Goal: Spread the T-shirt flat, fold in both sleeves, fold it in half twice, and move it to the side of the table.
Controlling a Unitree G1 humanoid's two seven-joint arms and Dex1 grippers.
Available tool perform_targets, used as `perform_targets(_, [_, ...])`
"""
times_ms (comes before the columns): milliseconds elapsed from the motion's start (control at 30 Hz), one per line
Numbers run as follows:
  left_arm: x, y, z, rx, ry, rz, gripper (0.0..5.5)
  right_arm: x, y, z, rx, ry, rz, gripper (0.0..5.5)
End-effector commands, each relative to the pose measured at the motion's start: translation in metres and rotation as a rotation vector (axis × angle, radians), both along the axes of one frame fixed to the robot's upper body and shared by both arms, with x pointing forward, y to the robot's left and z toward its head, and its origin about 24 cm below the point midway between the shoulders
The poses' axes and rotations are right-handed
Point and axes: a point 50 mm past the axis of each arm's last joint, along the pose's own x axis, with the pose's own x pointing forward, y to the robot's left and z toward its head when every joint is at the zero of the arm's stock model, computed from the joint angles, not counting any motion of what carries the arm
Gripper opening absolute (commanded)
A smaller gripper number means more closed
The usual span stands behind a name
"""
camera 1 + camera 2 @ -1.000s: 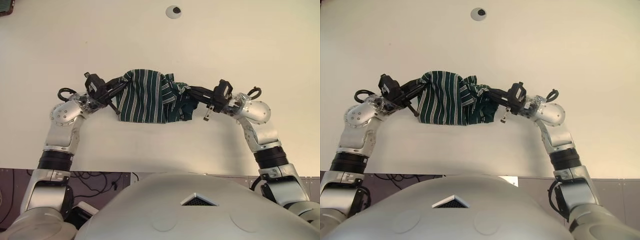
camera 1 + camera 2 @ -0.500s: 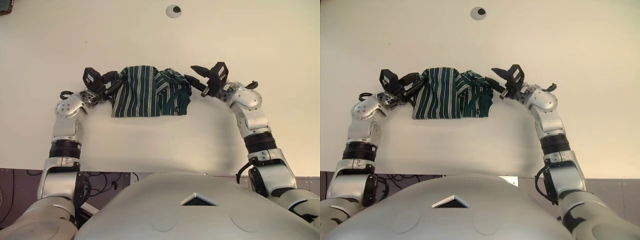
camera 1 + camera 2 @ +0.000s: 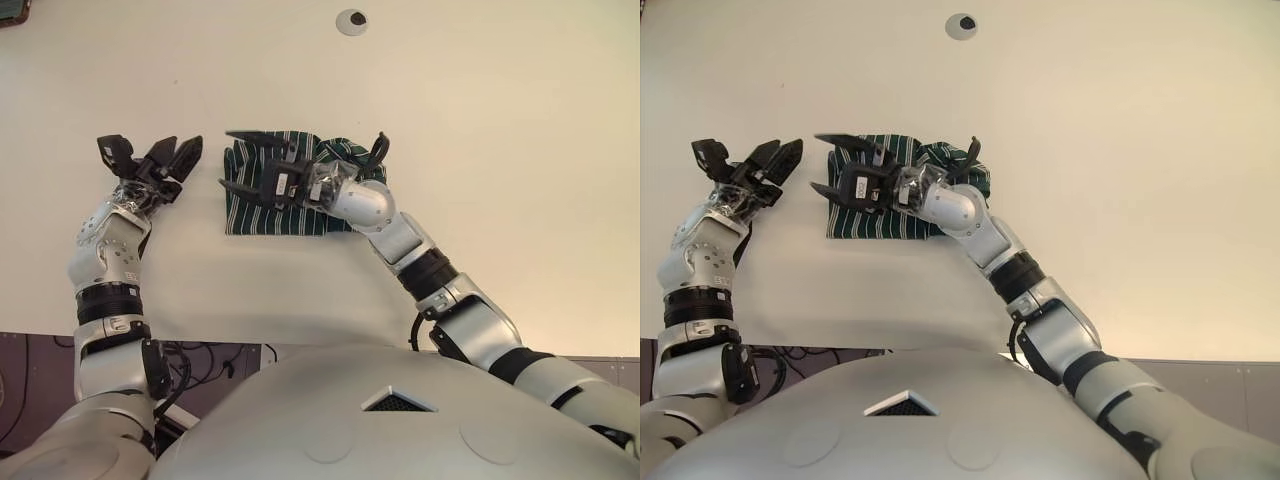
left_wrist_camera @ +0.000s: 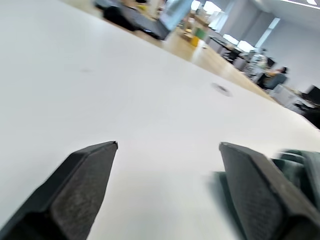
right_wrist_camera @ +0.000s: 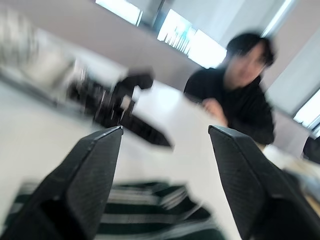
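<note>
The folded T-shirt [image 3: 285, 218] is laid flat on the counter [image 3: 480, 150], well back from its near edge. The right fingers [image 3: 255, 138] are held spread above its left border, probably to be closed on it for the sideways move. The left fingers [image 3: 180, 155], spread and empty, are kept just beside it.

A small round, dark-centred disc [image 3: 349, 21] lies far ahead; cables [image 3: 205, 362] tangle low left.
</note>
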Motion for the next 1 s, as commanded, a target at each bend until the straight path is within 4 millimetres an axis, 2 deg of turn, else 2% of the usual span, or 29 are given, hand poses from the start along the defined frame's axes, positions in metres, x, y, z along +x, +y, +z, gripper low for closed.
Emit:
perform_targets(33, [0.006, 0.003, 0.034, -0.032, -0.325, 0.122, 3.72, 0.018, -0.042, -0.056, -0.288, 0.091, -0.225, 3.15])
perform_targets(100, [0.004, -0.013, 0.04, -0.044, -0.45, 0.135, 3.72, 0.021, -0.08, -0.074, -0.367, 0.127, -0.335, 3.15])
perform_targets(200, [-0.002, -0.044, 0.041, -0.125, -0.555, 0.116, 3.72, 0.016, -0.15, -0.088, -0.339, 0.284, -0.494, 3.15])
perform_targets(267, [-0.004, -0.057, 0.041, -0.181, -0.596, 0.131, 3.72, 0.017, -0.199, -0.082, -0.268, 0.34, -0.628, 3.15])
perform_targets(300, [-0.003, -0.062, 0.041, -0.219, -0.615, 0.154, 3.72, 0.021, -0.223, -0.072, -0.216, 0.327, -0.709, 3.15])
perform_targets(367, [0.001, -0.077, 0.039, -0.259, -0.638, 0.215, 3.72, 0.032, -0.253, -0.048, -0.098, 0.255, -0.813, 3.15])
perform_targets(433, [0.008, -0.094, 0.031, -0.275, -0.623, 0.267, 3.72, 0.041, -0.259, -0.025, 0.018, 0.167, -0.787, 3.15])
perform_targets(567, [0.015, -0.12, 0.016, -0.223, -0.585, 0.275, 3.72, 0.064, -0.253, 0.01, 0.177, 0.048, -0.677, 3.15])
perform_targets(633, [0.017, -0.128, 0.012, -0.24, -0.565, 0.245, 3.72, 0.069, -0.254, 0.027, 0.293, -0.02, -0.663, 3.15])
perform_targets(733, [0.017, -0.131, 0.009, -0.217, -0.572, 0.234, 3.72, 0.066, -0.257, 0.047, 0.489, -0.13, -0.638, 3.15])
perform_targets(800, [0.019, -0.13, 0.013, -0.251, -0.578, 0.228, 3.72, 0.057, -0.268, 0.066, 0.751, -0.183, -0.659, 3.15])
perform_targets(867, [0.03, -0.137, 0.032, -0.236, -0.646, 0.168, 3.72, 0.028, -0.285, 0.083, 0.943, -0.281, -0.703, 3.15])
perform_targets(933, [0.043, -0.147, 0.047, -0.187, -0.696, 0.097, 3.72, -0.002, -0.29, 0.09, 0.985, -0.368, -0.756, 3.15])
perform_targets(1000, [0.051, -0.155, 0.053, -0.149, -0.719, 0.051, 3.72, -0.027, -0.282, 0.095, 1.031, -0.42, -0.794, 3.15])
